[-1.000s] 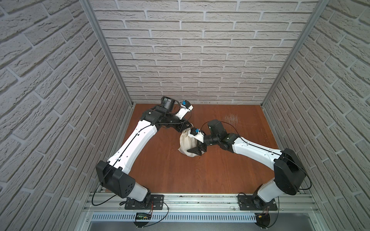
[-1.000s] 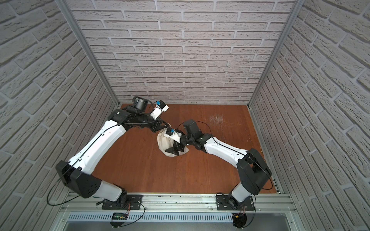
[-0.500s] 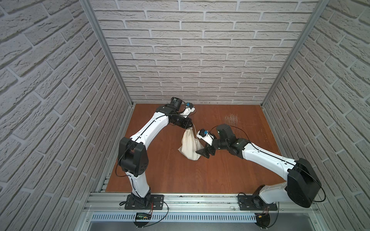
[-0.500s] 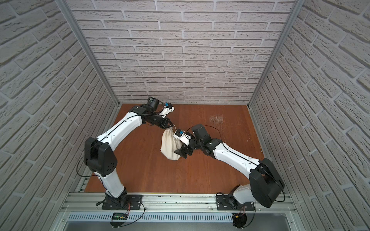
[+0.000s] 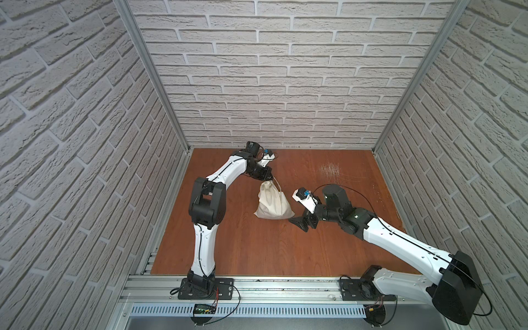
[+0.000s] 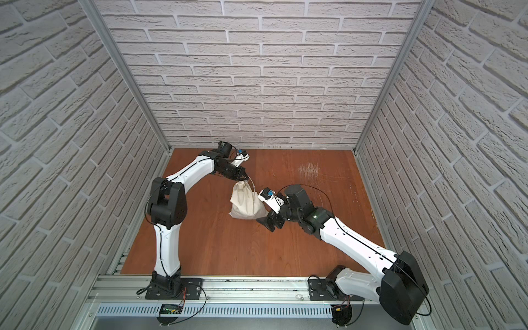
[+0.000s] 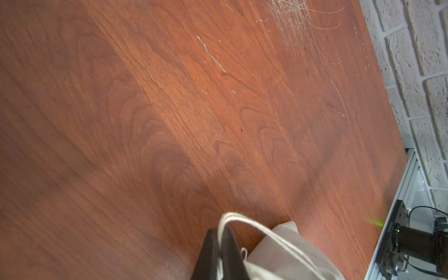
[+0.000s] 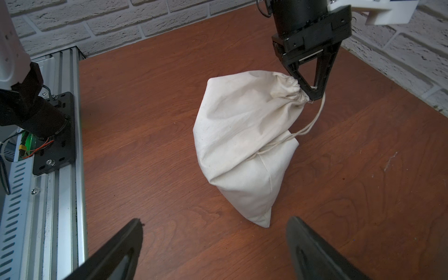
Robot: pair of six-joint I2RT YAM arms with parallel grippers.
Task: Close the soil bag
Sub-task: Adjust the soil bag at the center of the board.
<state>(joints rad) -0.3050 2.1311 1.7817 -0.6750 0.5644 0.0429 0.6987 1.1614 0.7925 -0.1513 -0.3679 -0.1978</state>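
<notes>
Soil bag (image 5: 273, 204) stood on its base near the middle of the table (image 5: 257, 251), between the two arms, with its neck drawn over toward the left gripper (image 8: 312, 95). It was soft, wrinkled cloth slumped over its fill. It looked bottom-heavy and would likely deform or tip rather than slide. The body offered nothing firm to grab, so the usable holds were the cord (image 8: 315, 118) or the bunched neck.

Left jaws were clenched on the cord right at the neck. That arm reached in from the far side, wrist angled down over the bag top. The spare cord loop hung slack down the bag's side.

Right gripper (image 5: 300, 225) was spread wide and empty, well above the table just beside the base, apart from the cloth, fingers aimed at it. The neck looked mostly cinched. My read: pulling further without bracing the body risks lifting the bag.
</notes>
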